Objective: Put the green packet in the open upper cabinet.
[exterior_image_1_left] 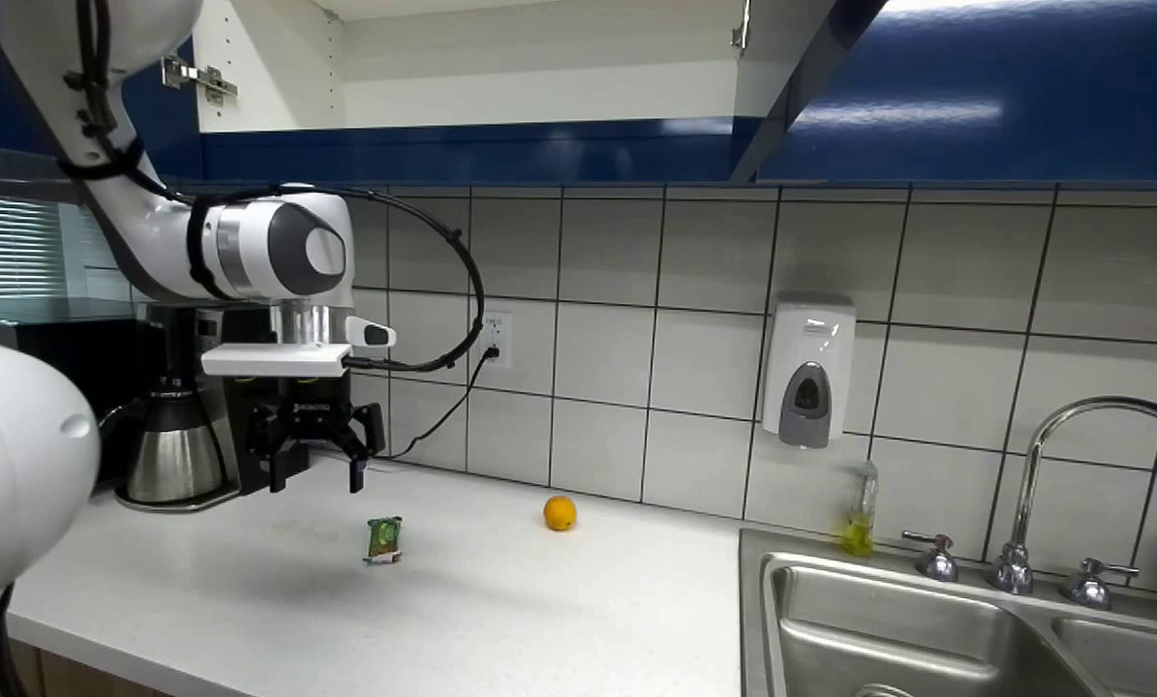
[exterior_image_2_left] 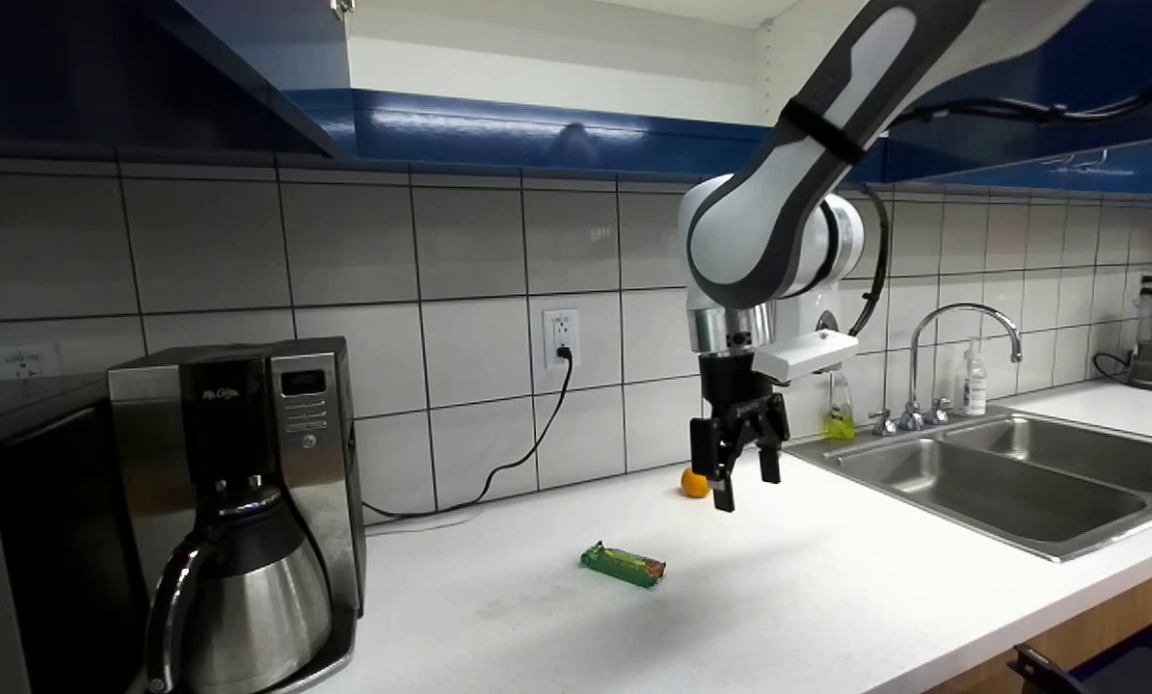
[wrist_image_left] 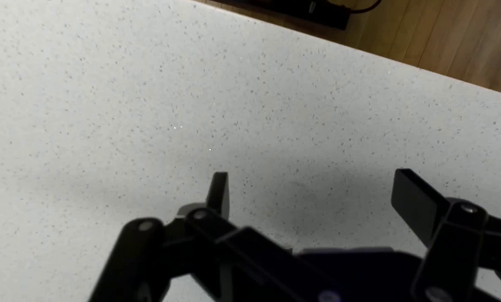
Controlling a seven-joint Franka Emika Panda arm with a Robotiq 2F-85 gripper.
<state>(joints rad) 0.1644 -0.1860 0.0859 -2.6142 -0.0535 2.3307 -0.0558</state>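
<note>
Free room between packet (exterior_image_1_left: pixel 384 539) and ball (exterior_image_1_left: pixel 560 513)

Both ext. views twd wall (exterior_image_1_left: pixel 602 348)

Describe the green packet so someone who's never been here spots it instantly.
Find the open upper cabinet, dark blue outside and white inside, then look down at the white counter. Between the coffee maker and the sink, the green packet lies on it. Unlike the round orange ball nearer the tiled wall, it is oblong and green with brown at one end.

arm (exterior_image_2_left: pixel 807 178) bent | gripper (exterior_image_1_left: pixel 317 478) pointing down | fingers (wrist_image_left: pixel 418 204) spread wide apart
</note>
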